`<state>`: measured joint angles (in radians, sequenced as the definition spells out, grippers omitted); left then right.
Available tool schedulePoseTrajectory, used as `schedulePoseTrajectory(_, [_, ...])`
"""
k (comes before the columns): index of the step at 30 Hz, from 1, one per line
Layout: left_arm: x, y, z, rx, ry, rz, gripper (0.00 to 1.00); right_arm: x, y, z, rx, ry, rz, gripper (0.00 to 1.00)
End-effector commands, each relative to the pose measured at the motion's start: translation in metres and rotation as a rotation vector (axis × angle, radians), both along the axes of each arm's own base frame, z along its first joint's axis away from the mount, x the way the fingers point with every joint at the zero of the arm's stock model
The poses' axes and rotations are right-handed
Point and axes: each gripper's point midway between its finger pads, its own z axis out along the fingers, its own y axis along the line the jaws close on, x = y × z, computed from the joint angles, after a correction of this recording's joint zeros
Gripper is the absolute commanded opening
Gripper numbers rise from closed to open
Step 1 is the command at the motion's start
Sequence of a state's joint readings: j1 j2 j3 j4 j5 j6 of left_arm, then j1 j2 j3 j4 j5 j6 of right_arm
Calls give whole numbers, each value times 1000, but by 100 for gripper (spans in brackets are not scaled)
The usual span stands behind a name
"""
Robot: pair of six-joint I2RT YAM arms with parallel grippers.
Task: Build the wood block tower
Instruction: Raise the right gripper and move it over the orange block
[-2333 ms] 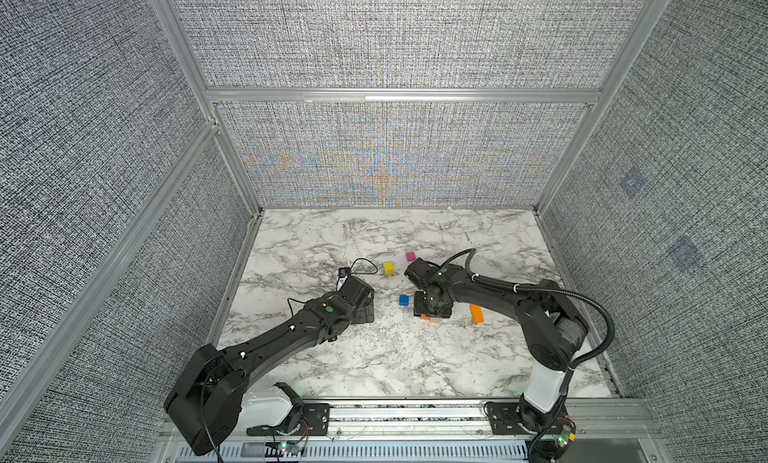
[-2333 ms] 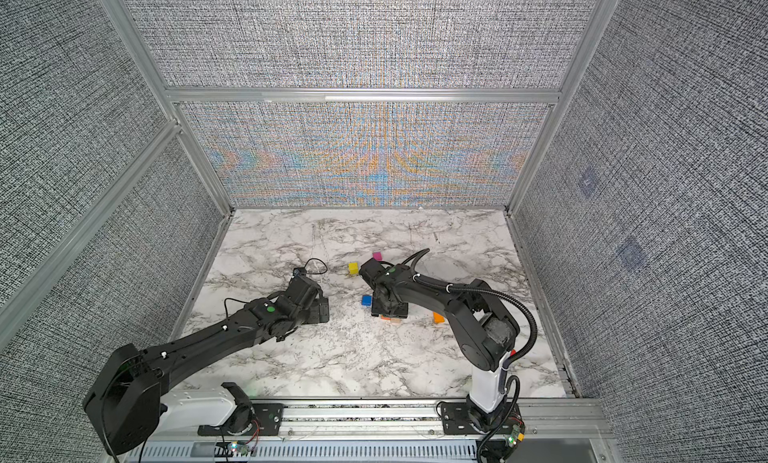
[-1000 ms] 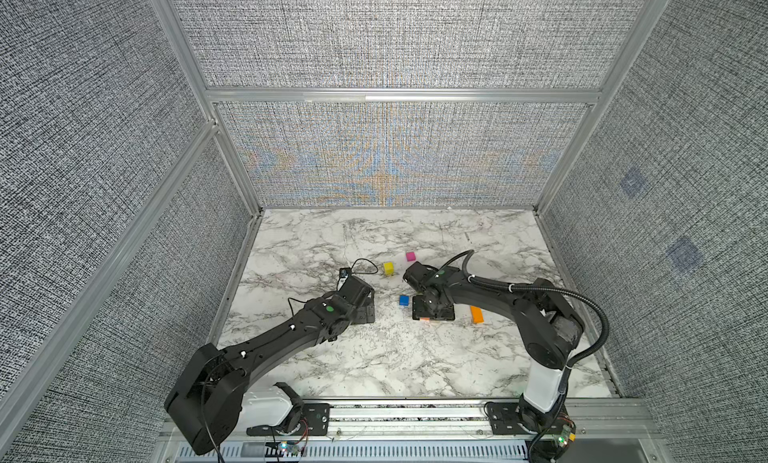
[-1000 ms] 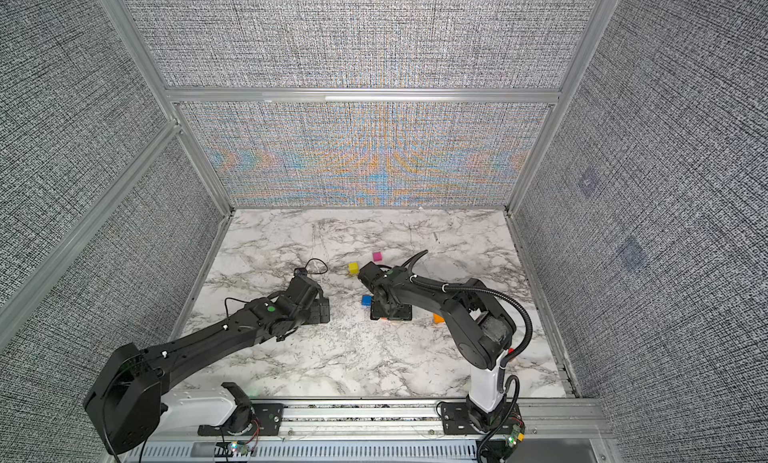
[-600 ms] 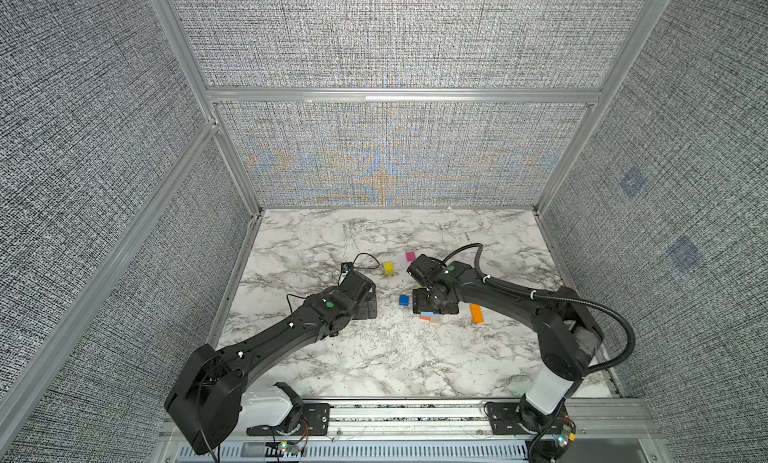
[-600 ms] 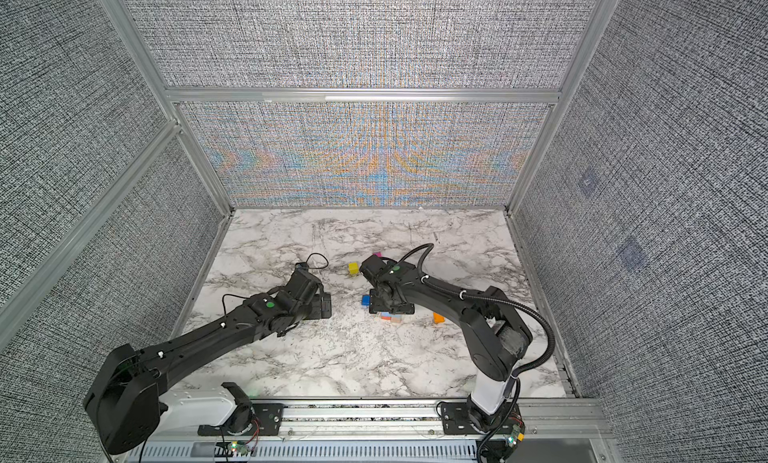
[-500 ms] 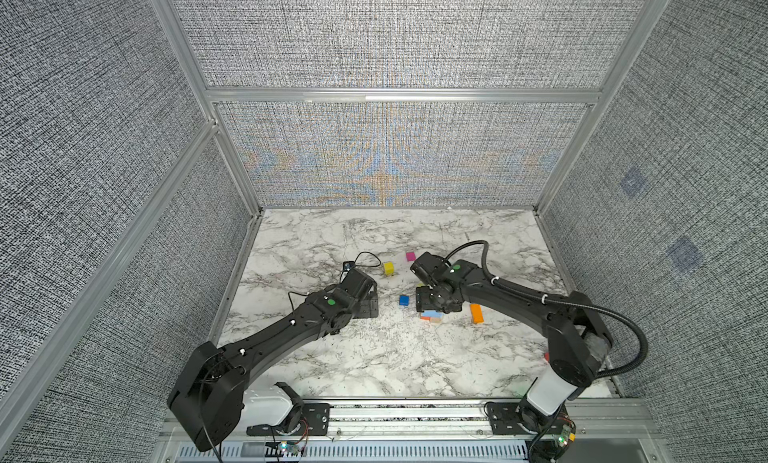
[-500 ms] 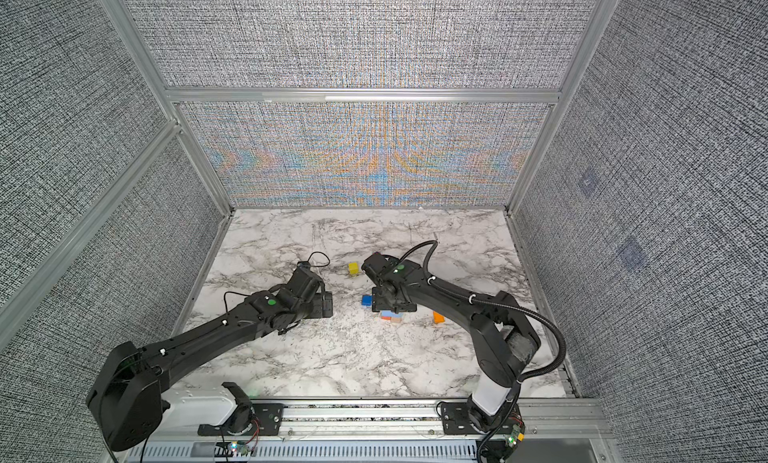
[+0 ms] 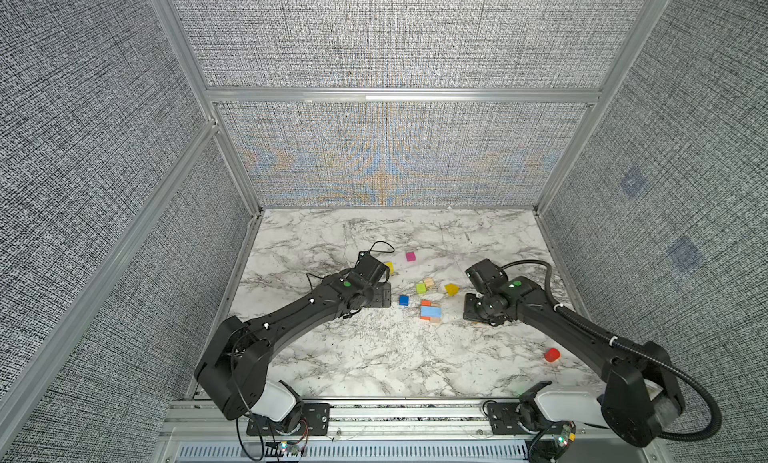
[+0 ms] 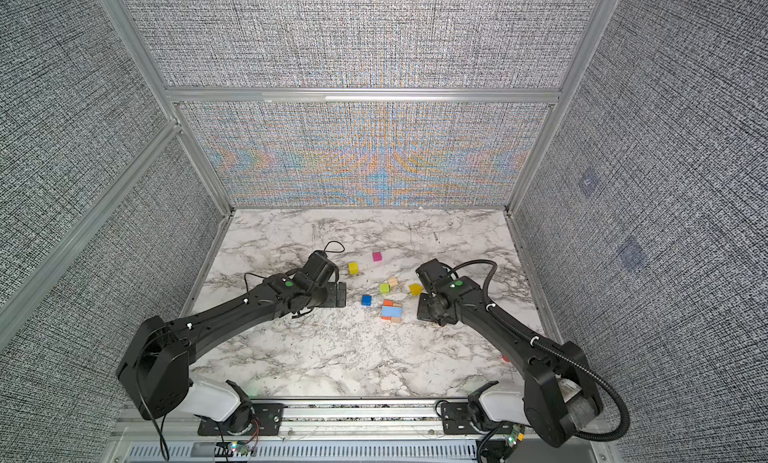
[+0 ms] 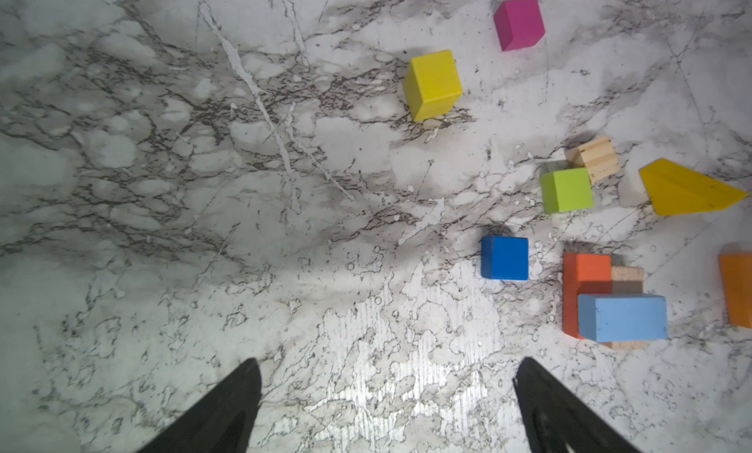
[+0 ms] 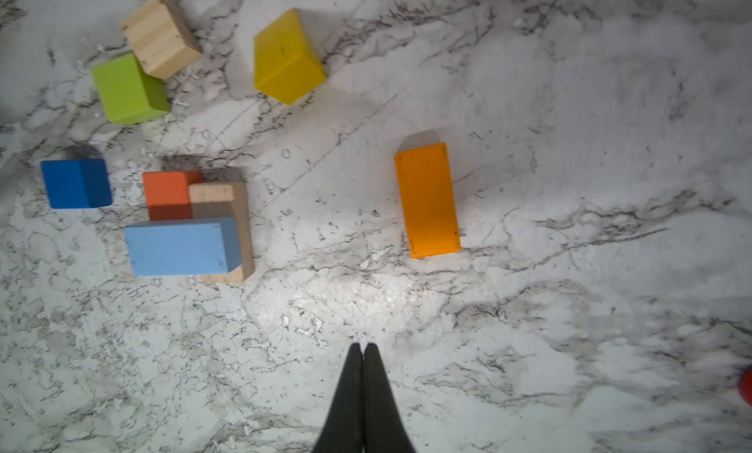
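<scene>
Tower point(image 9: 430, 311): one brick lying crosswise on two bricks sitting side by side. Lone cube point(image 9: 403, 300) sitting just left. Touching cube pair point(image 9: 421, 288) sitting behind; wedge point(image 9: 451, 289) lying right of the pair. Left rear cube point(image 10: 353, 267) and right rear cube point(image 10: 377, 256) sitting farther back. Outlying block point(image 9: 552, 355) lying well apart, front right.

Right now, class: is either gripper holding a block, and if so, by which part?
Nothing is held. The right gripper is shut with nothing between its tips; the left gripper stands open and empty.
</scene>
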<state>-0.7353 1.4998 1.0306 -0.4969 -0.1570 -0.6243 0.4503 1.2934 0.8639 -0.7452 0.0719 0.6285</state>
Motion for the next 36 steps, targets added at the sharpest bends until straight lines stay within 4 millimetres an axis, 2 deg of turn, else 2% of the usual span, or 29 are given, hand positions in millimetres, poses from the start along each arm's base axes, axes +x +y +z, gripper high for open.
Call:
schedulePoseTrajectory(1, [1, -7, 0, 5, 16, -24, 98, 0, 3, -8, 75, 2, 9, 0])
schedulePoseTrajectory(14, [6, -29, -1, 13, 29, -56, 98, 2, -10, -48, 118, 76, -43, 0])
schedulePoseTrajectory(23, [8, -31, -3, 15, 32, -62, 98, 8, -5, -55, 135, 90, -29, 0])
schedulePoseTrajectory(36, [8, -31, -4, 17, 35, -66, 98, 9, -33, -59, -37, 118, -44, 0])
